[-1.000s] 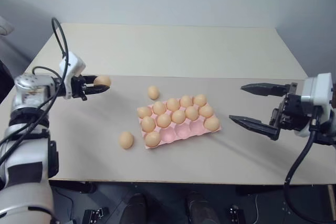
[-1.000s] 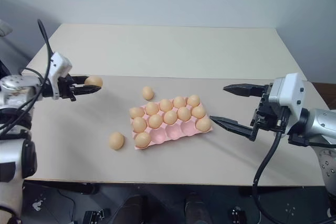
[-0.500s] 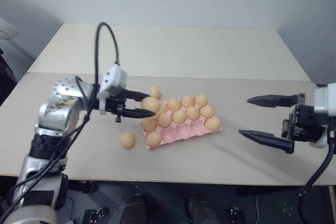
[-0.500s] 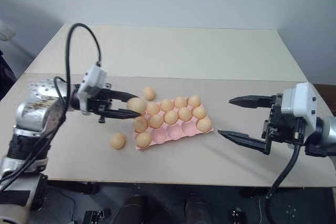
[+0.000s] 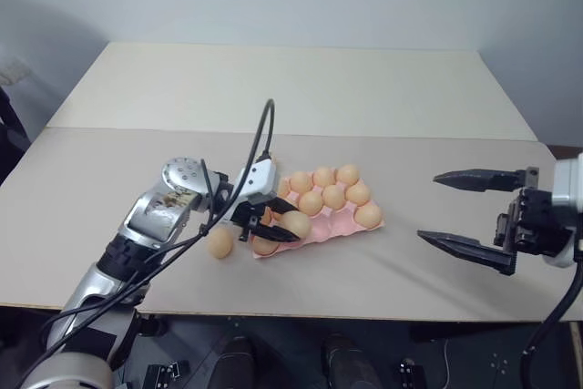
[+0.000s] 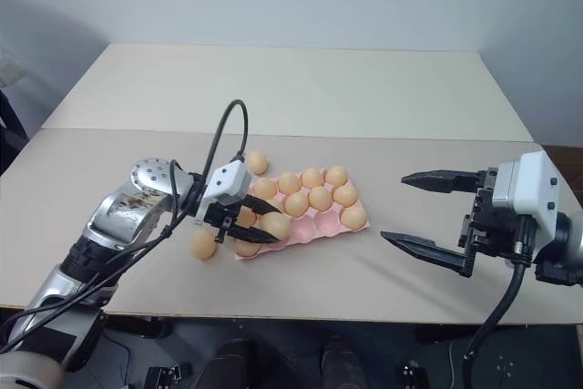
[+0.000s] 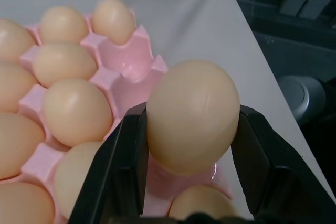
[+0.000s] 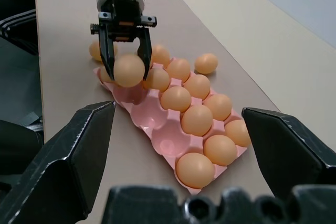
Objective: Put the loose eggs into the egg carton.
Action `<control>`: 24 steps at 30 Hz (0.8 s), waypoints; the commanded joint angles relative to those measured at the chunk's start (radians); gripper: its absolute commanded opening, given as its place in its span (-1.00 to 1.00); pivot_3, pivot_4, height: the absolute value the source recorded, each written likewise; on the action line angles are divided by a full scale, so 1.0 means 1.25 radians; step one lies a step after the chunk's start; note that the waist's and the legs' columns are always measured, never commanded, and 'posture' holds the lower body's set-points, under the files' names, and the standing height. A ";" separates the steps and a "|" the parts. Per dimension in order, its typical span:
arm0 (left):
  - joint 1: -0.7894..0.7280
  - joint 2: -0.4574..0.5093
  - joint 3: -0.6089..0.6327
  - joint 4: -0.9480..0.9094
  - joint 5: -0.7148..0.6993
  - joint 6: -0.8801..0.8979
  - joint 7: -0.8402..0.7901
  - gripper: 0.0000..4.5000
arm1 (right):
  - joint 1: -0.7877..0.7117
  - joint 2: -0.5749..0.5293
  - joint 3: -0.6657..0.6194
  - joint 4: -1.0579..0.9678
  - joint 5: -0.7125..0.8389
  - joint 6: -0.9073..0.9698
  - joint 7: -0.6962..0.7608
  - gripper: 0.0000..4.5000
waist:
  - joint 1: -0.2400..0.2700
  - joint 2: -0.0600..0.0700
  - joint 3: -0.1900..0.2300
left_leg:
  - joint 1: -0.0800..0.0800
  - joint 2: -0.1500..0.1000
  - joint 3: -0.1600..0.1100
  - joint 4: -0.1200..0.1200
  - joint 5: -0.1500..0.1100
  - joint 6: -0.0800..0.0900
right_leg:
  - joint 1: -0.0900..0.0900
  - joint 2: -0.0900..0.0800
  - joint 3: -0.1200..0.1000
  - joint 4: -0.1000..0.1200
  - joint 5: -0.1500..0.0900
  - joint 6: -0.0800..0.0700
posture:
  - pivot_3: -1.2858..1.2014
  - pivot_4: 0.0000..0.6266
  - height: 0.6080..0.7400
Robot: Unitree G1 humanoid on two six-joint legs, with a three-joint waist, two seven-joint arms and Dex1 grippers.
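Pink egg carton (image 8: 157,129) with twelve eggs, two loose eggs (image 6: 203,244), one clawed (image 8: 129,70)

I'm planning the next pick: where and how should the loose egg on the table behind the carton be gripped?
Grip the loose egg across its rounded middle, coming straight down from above. It lies on the bare table close behind the carton's far left corner, so the jaws probably fit best on its left and right, clear of the carton.

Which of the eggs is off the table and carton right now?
The egg clamped in the left gripper, hanging above the egg carton; the others sit in cups or on the table.
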 commanded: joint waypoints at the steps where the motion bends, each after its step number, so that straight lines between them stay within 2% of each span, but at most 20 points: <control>1: -0.018 0.007 -0.001 -0.007 0.021 -0.028 0.006 0.21 | -0.003 0.004 -0.027 -0.022 0.017 -0.003 -0.012 1.00 | 0.000 0.000 0.000 | 0.000 0.000 0.000 0.000 0.000 0.000 | 0.000 0.000 0.000 0.000 0.000 0.000 | 0.03 -0.52 1.00; 4: -0.018 0.006 0.002 -0.007 0.029 -0.024 0.018 0.53 | -0.010 0.005 -0.018 -0.018 0.015 -0.006 -0.019 1.00 | 0.000 0.000 0.000 | 0.000 0.000 0.000 0.000 0.000 0.000 | 0.000 0.000 0.000 0.000 0.000 0.000 | 0.03 -0.52 1.00; 7: -0.017 -0.001 0.020 -0.026 0.012 -0.008 0.027 0.96 | -0.019 0.004 -0.009 -0.013 0.016 -0.008 -0.024 1.00 | 0.001 0.000 0.000 | 0.000 0.000 0.000 0.000 0.000 0.000 | 0.000 0.000 0.000 0.000 0.000 0.000 | 0.03 -0.52 1.00; 11: -0.019 0.007 0.055 -0.053 -0.026 0.023 0.035 0.98 | -0.028 0.004 -0.001 -0.007 0.017 -0.010 -0.020 1.00 | 0.000 0.000 0.000 | 0.000 0.000 0.000 0.000 0.000 0.000 | 0.000 0.000 0.000 0.000 0.000 0.000 | 0.03 -0.52 1.00; 14: -0.031 0.033 0.120 -0.069 -0.074 0.068 0.046 0.98 | -0.039 0.001 0.008 0.002 0.016 -0.012 -0.010 1.00 | -0.001 0.000 0.000 | 0.000 0.000 0.000 0.000 0.000 0.000 | 0.000 0.000 0.000 0.000 0.000 0.000 | 0.03 -0.52 1.00; 18: -0.008 0.107 0.237 -0.083 -0.145 0.092 0.034 0.98 | -0.065 -0.002 0.037 0.028 0.006 -0.022 0.009 1.00 | -0.006 0.000 0.000 | 0.000 0.000 0.000 0.000 0.000 0.000 | 0.000 0.000 0.000 0.000 0.000 0.000 | 0.03 -0.52 1.00; 21: 0.055 0.175 0.340 -0.109 -0.189 0.106 0.043 0.98 | -0.102 0.003 0.078 0.056 -0.010 -0.035 0.019 1.00 | -0.010 0.000 0.000 | 0.001 0.000 0.000 0.000 0.000 0.000 | 0.000 0.000 0.000 0.000 0.000 0.000 | 0.03 -0.52 1.00; 24: 0.177 0.228 0.484 -0.164 -0.225 0.123 0.080 0.98 | -0.150 0.015 0.131 0.096 -0.028 -0.048 0.023 1.00 | -0.009 0.001 0.000 | 0.001 0.001 0.000 -0.001 0.000 0.000 | 0.000 0.000 0.000 0.000 0.000 0.000 | 0.03 -0.52 1.00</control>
